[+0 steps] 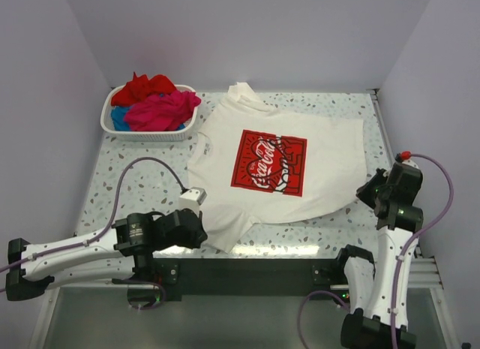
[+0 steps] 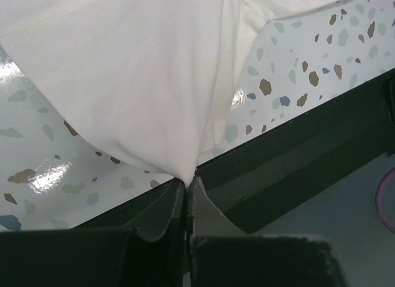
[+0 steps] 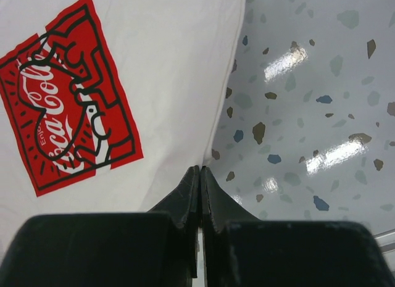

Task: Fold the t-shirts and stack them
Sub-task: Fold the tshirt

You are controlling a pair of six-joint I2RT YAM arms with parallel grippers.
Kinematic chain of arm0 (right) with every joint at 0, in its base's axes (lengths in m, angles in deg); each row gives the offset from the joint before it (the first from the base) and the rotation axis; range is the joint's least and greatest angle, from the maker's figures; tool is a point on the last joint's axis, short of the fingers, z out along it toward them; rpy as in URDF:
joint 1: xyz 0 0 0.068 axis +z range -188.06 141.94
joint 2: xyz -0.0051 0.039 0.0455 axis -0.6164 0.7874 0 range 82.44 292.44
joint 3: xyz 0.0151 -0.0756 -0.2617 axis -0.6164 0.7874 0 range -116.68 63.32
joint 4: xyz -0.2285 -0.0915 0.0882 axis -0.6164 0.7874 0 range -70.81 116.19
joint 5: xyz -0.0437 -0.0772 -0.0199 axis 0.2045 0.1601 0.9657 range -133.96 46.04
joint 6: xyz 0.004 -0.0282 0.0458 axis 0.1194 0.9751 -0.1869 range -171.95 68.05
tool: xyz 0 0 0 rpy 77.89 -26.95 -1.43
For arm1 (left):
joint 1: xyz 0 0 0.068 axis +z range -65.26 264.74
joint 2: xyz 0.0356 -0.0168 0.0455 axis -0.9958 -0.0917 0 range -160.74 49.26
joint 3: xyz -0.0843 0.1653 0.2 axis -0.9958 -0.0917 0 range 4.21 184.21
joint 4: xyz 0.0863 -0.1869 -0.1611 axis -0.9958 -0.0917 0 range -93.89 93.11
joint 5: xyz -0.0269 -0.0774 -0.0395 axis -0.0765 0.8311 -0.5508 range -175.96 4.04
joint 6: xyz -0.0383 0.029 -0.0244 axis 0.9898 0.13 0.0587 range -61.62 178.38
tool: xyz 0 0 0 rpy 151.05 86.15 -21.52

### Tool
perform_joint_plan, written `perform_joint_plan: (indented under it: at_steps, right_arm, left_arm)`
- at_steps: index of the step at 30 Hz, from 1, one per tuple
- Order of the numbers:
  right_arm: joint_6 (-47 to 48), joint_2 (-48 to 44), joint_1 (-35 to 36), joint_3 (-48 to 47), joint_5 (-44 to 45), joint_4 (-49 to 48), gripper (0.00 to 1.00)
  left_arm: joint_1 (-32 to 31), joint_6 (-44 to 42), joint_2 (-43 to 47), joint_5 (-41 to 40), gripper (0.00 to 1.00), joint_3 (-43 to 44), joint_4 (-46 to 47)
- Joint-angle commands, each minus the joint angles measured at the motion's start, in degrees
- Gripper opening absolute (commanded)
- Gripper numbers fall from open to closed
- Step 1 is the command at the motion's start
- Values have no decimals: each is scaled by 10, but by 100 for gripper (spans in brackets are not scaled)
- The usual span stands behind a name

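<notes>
Between the left gripper's point(image 2: 186, 183) closed jaws, a corner of the white tee point(image 2: 142, 83) is being pinched. The cloth is fanning up and away from the tips in a raised peak above the table's point(image 2: 296, 71) near edge. At the right gripper point(image 3: 200, 171), the jaws are pressing fully together too. The tee's side edge is running straight into their tips, seemingly nipped there, and its red print point(image 3: 68, 102) is lying just beyond, to the left in that wrist view. From above, the tee is lying spread print-up across the middle of the table, its near edge stretching between the two grippers. Just beside its far left part, the basket point(image 1: 154, 135) is holding a red tee point(image 1: 146, 88), a pink tee point(image 1: 161, 112) and a blue tee point(image 1: 118, 118), all crumpled.
</notes>
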Motion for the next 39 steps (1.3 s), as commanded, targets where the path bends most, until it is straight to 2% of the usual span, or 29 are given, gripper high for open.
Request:
perform_joint_plan:
  at_steps: [1,5,8,10,18,26,31,39]
  right_arm:
    - [-3,18,0,-20,-13,1,0]
    - [15,60,0,-19,-2,-21,0]
    - [26,98,0,-23,-1,-46,0]
    - [29,123,-1,-27,-4,-60,0]
    - [40,257,0,-69,-5,-133,0]
    - [35,395,-1,-106,-9,-186,0]
    - [38,449,-1,-142,-1,-196,0]
    - [45,527,-1,-188,7,-199,0]
  left_arm:
    - [-3,-39,-27,-44,0,66,11]
    - [26,-99,-92,-72,0,120,54]
    - [113,-176,-158,-19,0,134,144]
    - [155,-214,-186,-2,0,148,168]
    - [254,-297,-333,30,0,258,231]
    - [312,-347,-454,65,0,372,259]
    - [339,-371,-520,80,0,441,259]
    - [387,-385,-580,95,0,489,256]
